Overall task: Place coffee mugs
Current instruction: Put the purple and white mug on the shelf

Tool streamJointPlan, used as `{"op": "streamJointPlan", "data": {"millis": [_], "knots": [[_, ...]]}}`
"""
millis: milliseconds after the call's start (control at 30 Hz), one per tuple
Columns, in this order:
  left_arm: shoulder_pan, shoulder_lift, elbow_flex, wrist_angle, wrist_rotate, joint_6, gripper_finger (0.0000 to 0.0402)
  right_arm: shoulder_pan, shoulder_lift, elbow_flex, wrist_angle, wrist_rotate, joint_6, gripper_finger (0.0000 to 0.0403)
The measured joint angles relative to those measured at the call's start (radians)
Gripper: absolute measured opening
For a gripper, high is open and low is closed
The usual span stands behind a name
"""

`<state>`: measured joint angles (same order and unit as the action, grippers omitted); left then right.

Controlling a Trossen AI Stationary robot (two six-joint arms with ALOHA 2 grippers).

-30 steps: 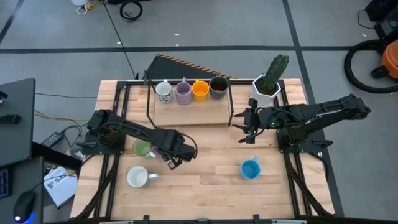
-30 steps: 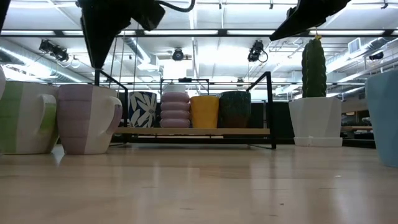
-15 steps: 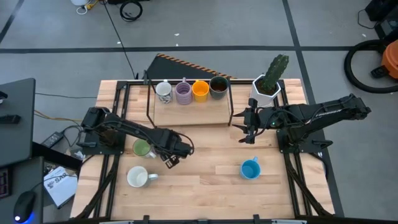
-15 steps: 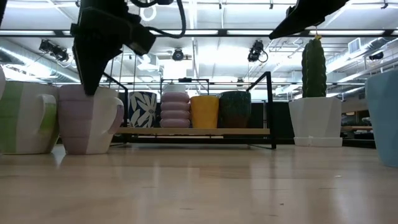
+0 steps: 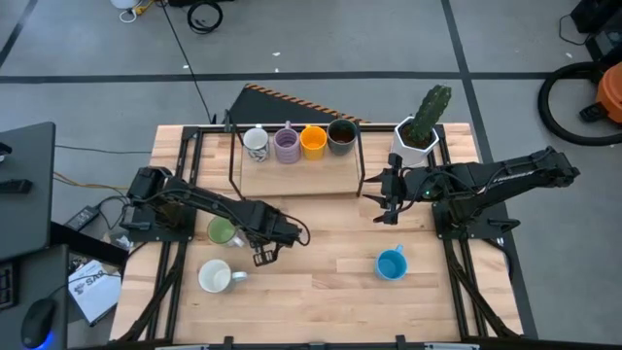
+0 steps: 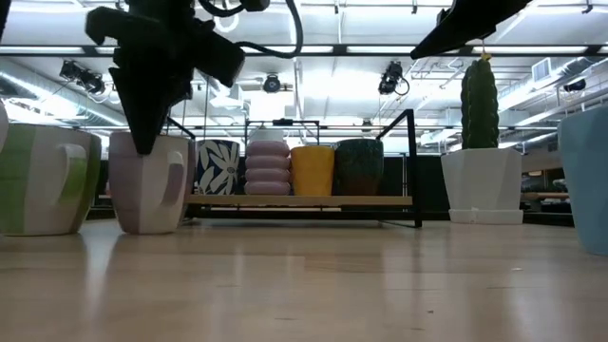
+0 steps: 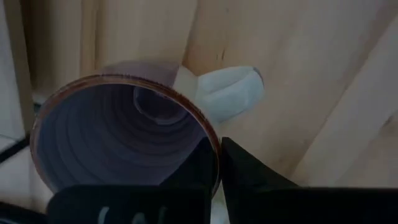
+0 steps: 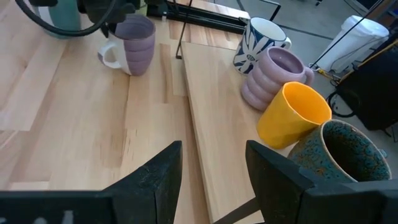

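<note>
A pale purple mug (image 6: 147, 185) with a white handle stands on the table, left of centre. In the high view my left gripper (image 5: 262, 251) covers it. That gripper comes down on the mug's rim and is shut on it; it also shows in the low view (image 6: 142, 142). My right gripper (image 5: 387, 199) hangs open and empty beside the right end of the rack (image 5: 296, 180). The rack holds a white-and-blue mug (image 5: 256, 142), a purple mug (image 5: 287, 145), an orange mug (image 5: 313, 142) and a dark mug (image 5: 341, 137). A green mug (image 5: 222, 231), a white mug (image 5: 216, 277) and a blue mug (image 5: 391, 263) stand on the table. My left gripper holds the purple mug's rim (image 7: 214, 144) beside the handle (image 7: 230, 93), with one finger (image 7: 198, 167) inside the mug and the other (image 7: 252, 180) outside. The fingers come from above, pointing down. The mug stands upright, its base at the tabletop (image 6: 147, 230).
A white faceted pot with a cactus (image 5: 418, 134) stands at the far right, close to my right arm. The rack's black frame (image 5: 362, 160) rises above its wooden board. Bare tabletop lies in the middle and near side (image 5: 321, 282).
My left gripper has come down from above the purple mug onto its rim. The mug has then shifted a little on the table and turned, so its handle shows more toward the near side.
</note>
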<state>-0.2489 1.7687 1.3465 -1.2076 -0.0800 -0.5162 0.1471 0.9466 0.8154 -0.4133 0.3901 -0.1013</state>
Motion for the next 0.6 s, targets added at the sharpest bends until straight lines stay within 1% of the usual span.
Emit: {"op": "streamJointPlan", "data": {"millis": [133, 333, 433, 533, 600], "knots": [[0.000, -0.005, 0.032, -0.029, 0.001, 0.149, 0.0020, 0.000, 0.000, 0.000, 0.000, 0.000, 0.000, 0.0183], [0.018, -0.052, 0.102, -0.073, -0.018, 0.455, 0.0020, 0.000, 0.000, 0.000, 0.001, 0.000, 0.016, 0.0183], [0.059, -0.090, 0.103, -0.105, -0.034, 0.570, 0.0019, 0.000, 0.000, 0.000, 0.003, 0.000, 0.019, 0.0183], [0.124, -0.122, 0.103, -0.160, -0.076, 0.658, 0.0019, 0.000, 0.000, 0.000, 0.021, 0.000, 0.019, 0.0183], [0.172, -0.137, 0.103, -0.163, -0.088, 0.721, 0.0019, 0.000, 0.000, 0.000, 0.025, 0.000, 0.019, 0.0183]]}}
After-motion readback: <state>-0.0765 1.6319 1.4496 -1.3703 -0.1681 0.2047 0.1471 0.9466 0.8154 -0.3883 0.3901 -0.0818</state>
